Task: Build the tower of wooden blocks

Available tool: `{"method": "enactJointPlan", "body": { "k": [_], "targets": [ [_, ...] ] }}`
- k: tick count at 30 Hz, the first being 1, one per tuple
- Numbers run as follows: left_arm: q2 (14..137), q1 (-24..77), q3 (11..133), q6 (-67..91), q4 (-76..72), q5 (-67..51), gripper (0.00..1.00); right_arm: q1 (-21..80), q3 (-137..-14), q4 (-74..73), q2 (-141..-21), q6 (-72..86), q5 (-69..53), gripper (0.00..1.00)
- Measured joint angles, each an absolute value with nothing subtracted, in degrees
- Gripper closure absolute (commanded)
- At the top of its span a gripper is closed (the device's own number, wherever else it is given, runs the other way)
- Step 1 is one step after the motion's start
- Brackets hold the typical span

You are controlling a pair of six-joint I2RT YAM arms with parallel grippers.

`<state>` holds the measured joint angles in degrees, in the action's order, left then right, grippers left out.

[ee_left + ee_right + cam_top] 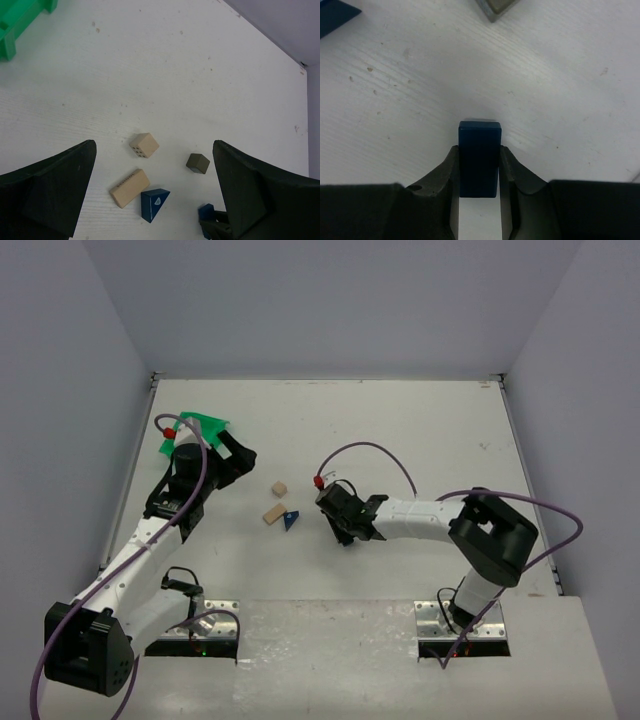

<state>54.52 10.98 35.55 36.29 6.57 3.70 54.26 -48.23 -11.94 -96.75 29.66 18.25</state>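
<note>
Top view: left end effector [236,454] hung by green bin [190,432]; tan cube [280,488], tan oblong [274,513] and blue wedge [290,520] lay on the bench [420,430]. Left wrist: fingers [55,190] spread wide, empty; grey cube [198,163] near wedge. Right wrist: right end effector [479,150] clamped blue block [479,135].

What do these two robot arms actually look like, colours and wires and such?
Both the left arm and right arm have white links with chunky black joints, on silver base plates. A purple cable loops along each, ending at a red plug. The left gripper and right gripper are black, each with two fingers.
</note>
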Motion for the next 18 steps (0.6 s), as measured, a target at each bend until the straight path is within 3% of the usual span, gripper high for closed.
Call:
{"method": "enactJointPlan", "body": {
  "k": [5,12,18],
  "targets": [
    [54.6,11.0,35.6,36.3,6.5,3.4,0.00,51.7,-46.8,-14.5,-89.4,31.3,21.8,0.86],
    [54.8,11.0,35.6,36.3,6.1,3.2,0.00,33.0,-41.4,-16.7,-74.8,33.7,24.4,0.84],
    [55.4,11.0,35.6,36.3,5.3,3.1,0.00,20.5,-34.9,-19.1,-70.4,34.7,23.5,0.82]
  ]
}}
